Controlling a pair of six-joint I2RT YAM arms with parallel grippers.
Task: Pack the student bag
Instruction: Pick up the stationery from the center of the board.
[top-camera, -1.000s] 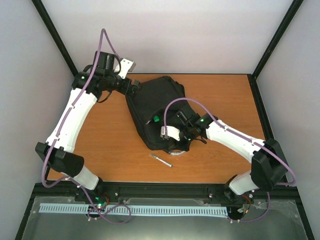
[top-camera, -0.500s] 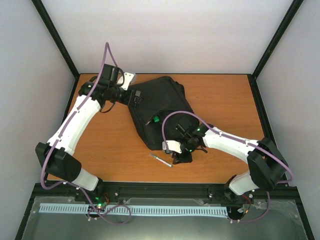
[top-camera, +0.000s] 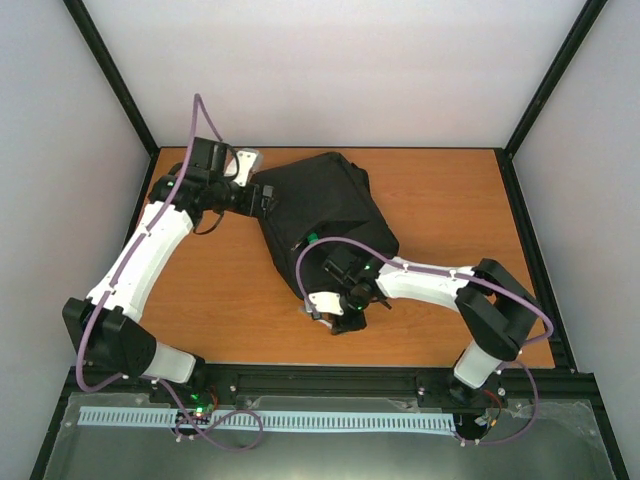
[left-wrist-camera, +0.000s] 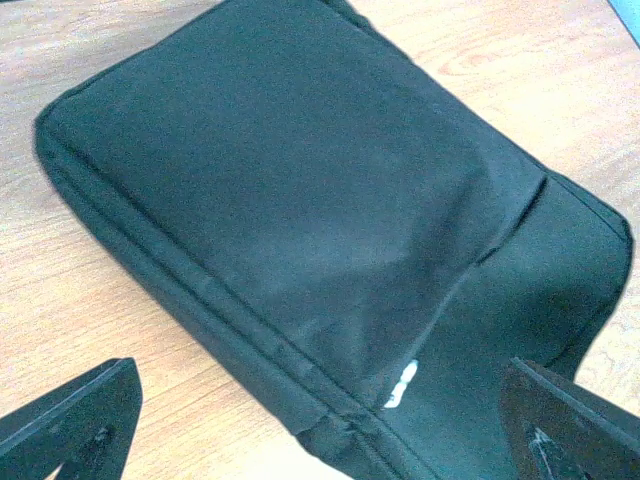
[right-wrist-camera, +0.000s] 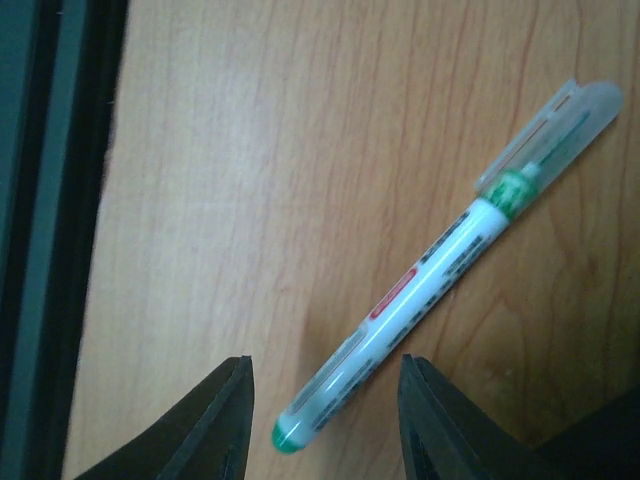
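Over the last second the right arm has swung off the bag towards the table's near edge. The left gripper (top-camera: 262, 196) hovers wide open at the black student bag's (top-camera: 320, 210) far-left corner, mid-table. The right gripper (right-wrist-camera: 325, 420), jaws parted, straddles only the green-tipped pen's (right-wrist-camera: 440, 270) end, so I'd centre it over the barrel before closing.

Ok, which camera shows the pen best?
The right wrist view: the pen lies whole on the table, green tip and clear cap plain. In the top view the right gripper covers it. The left wrist view shows only the bag.
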